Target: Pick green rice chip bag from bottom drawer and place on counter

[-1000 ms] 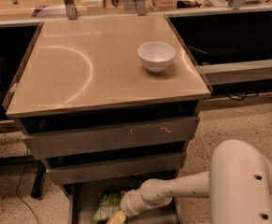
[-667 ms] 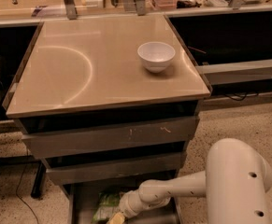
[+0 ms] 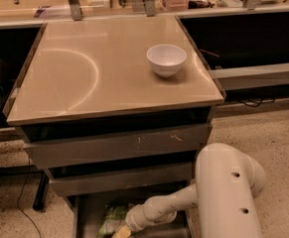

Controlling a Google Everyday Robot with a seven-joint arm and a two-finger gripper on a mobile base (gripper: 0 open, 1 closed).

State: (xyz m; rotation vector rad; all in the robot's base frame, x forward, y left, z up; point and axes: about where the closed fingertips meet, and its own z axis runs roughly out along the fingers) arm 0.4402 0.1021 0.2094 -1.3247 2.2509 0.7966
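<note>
Below, at the bottom edge of the view, your robot's white arm (image 3: 223, 192) reaches into the open bottom drawer (image 3: 84, 216). The thick upper segment of the arm stands as a rounded column at lower right, in front of the drawer stack. From it a slimmer forearm bends to the left and downward. It passes under the front of the middle drawer (image 3: 119, 180) and ends at a bulbous wrist over the drawer floor.

The gripper (image 3: 120, 232) sits just past that wrist, at the very bottom of the frame, and only a small tan part of it shows. You cannot tell whether it is wide or narrow, or whether it holds anything.

The green rice chip bag (image 3: 110, 217) lies inside the bottom drawer, crumpled and light green. It is just left of the wrist and just above the gripper as seen here. Whether the bag touches either one cannot be told.

Above it, the top drawer (image 3: 114, 148) and the middle drawer show plain grey fronts. The desk (image 3: 74, 78) is a glossy beige square top with a faint arc mark on its left half. A white bowl (image 3: 167, 59) stands upright toward the desk's right edge, well apart from the arm.
</note>
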